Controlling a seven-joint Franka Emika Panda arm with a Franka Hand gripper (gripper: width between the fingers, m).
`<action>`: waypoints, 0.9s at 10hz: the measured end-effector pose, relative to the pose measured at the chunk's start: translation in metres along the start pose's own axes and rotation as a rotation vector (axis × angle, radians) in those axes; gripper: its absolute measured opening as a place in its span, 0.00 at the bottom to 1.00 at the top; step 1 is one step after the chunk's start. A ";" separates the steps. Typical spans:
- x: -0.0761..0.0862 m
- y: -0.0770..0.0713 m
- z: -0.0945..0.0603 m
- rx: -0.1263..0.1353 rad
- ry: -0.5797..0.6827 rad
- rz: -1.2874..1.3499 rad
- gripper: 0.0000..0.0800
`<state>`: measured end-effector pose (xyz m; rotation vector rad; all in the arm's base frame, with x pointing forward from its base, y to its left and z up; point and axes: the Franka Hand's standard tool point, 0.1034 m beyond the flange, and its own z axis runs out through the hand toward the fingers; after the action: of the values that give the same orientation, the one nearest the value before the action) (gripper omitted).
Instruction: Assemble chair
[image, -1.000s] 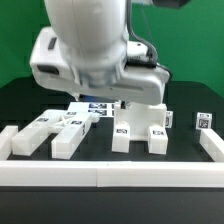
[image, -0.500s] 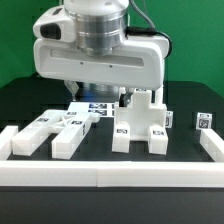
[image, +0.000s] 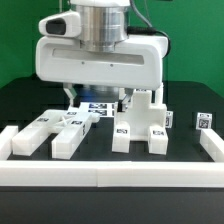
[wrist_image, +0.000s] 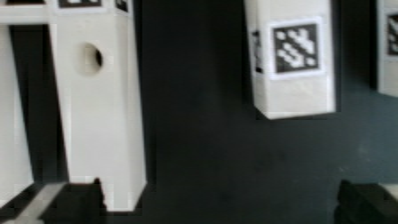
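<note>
Over the chair pieces (wrist_image: 98, 110), both views show the gripper (wrist_image: 210, 205) spread wide.

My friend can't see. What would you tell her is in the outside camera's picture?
A big white robot arm hangs low over a black table. Under and beside it lie chunky white chair pieces with black-and-white square tags, behind a white rail at the front. The wall behind is green.

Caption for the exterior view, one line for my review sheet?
Open, empty gripper hovers low over loose white chair parts spread on the black table.
</note>
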<state>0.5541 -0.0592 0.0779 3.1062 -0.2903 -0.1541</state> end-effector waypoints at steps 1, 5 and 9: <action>0.000 0.005 0.002 -0.002 0.014 -0.018 0.81; 0.001 0.020 0.011 -0.011 0.054 -0.059 0.81; 0.003 0.032 0.016 -0.029 0.115 -0.109 0.81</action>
<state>0.5499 -0.0915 0.0623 3.0872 -0.1157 0.0182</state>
